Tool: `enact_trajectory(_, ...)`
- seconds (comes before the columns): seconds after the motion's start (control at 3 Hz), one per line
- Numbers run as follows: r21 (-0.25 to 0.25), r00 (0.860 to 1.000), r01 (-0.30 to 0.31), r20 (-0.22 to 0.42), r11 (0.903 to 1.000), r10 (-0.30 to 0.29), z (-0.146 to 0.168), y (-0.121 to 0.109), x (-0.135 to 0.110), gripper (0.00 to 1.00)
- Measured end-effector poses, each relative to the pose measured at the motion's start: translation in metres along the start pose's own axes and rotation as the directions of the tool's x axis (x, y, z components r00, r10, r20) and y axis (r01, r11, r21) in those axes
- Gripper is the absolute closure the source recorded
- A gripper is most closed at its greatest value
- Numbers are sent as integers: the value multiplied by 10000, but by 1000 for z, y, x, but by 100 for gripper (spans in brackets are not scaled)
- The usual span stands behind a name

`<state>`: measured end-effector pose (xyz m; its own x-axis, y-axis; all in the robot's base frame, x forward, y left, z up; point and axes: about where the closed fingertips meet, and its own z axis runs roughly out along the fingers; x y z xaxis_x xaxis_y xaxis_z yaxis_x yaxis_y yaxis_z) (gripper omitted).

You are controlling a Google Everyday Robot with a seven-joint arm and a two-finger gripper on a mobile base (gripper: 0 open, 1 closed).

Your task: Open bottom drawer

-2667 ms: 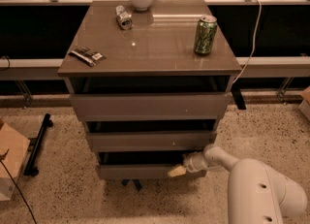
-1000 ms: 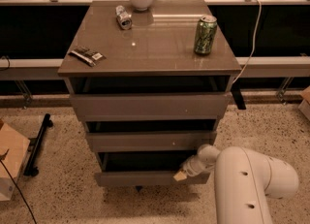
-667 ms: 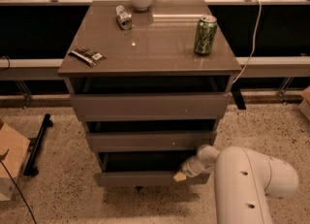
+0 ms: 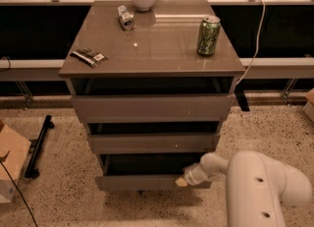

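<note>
Gripper (image 4: 182,181) sits low at the right end of the bottom drawer (image 4: 142,182), seemingly against its top edge; whether it is clenched or released I cannot tell. That drawer's front stands out a little, its dark inside showing just behind the gripper. Well above, a green can (image 4: 208,35) stands on the cabinet top (image 4: 157,49).

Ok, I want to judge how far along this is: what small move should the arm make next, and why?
Probably a short pull straight out, away from the cabinet. The gripper sits at the top front edge of the bottom drawer, near its right end, and the drawer is only partly out: just a strip of its dark inside shows.
</note>
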<state>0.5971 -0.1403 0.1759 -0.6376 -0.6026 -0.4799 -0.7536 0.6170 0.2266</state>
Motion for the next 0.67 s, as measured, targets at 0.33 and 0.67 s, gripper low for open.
enact_trajectory(0.33, -11, 9999, -111, 43, 9999, 111, -4, 3, -1, 29)
enact_trajectory(0.67, -11, 9999, -111, 43, 9999, 111, -7, 4, -3, 7)
